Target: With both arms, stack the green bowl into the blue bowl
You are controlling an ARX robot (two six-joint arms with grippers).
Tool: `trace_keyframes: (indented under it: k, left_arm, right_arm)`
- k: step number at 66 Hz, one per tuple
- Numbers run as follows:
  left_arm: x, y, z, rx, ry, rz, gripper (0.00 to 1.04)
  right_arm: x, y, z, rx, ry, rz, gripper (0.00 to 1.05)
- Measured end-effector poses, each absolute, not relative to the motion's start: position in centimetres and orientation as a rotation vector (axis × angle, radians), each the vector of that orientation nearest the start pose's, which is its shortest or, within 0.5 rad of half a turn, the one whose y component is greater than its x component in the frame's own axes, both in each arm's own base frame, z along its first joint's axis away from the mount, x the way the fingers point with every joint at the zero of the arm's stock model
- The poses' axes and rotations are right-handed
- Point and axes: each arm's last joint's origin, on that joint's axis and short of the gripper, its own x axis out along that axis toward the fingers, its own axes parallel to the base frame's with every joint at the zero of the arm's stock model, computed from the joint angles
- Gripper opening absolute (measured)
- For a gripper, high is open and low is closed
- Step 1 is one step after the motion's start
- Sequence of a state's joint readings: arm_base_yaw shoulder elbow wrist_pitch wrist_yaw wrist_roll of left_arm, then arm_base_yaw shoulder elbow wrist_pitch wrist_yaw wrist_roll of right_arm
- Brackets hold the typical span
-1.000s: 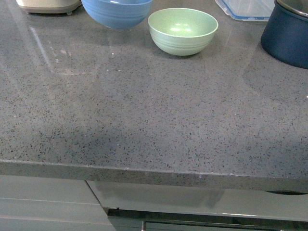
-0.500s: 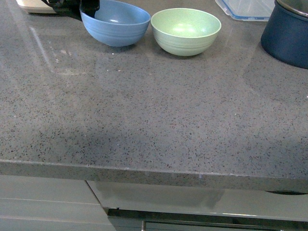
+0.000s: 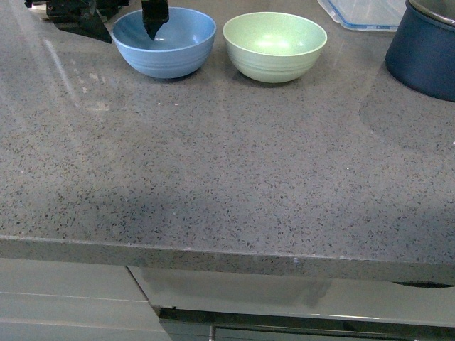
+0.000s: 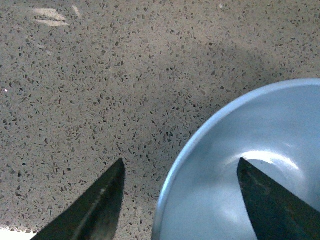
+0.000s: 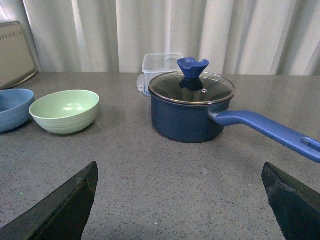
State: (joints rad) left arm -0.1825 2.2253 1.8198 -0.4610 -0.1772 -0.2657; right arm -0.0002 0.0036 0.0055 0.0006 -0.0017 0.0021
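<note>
Closest to you was the grey speckled counter [image 3: 213,213]. It was shiny, with pale drawers [image 3: 71,298] under its front edge. Your right hand [image 5: 180,170] hung over it with its two fingers spread wide, gripping nothing. Further back, the green bowl [image 3: 274,46] sat upright on the counter. It was just beside the blue bowl [image 3: 178,53], with a small gap between them. Your left hand [image 4: 181,160] was spread open across the blue bowl's rim, one finger inside and one outside. Off to the right stood a dark blue pot [image 5: 190,117] with a glass lid [image 5: 192,87]. A clear box [image 5: 160,65] was behind it. White curtains [image 5: 200,35] hung at the very back.
</note>
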Motion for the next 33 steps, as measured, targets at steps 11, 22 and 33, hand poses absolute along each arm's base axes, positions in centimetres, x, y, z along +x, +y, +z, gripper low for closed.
trace_keyframes:
  k: [11,22,33]
  left_arm:
    - [48.6,-8.0,19.9,-0.100,0.829,0.129,0.94]
    - [47.5,-6.2,22.6,-0.124,0.748,0.194,0.98]
    - [44.8,-4.3,25.5,-0.119,0.682,0.236,0.98]
  right_arm:
    - [9.8,0.0,16.5,0.002,-0.002,0.002,0.95]
    - [9.8,0.0,16.5,0.002,-0.002,0.002,0.95]
    - [9.8,0.0,16.5,0.002,-0.002,0.002,0.95]
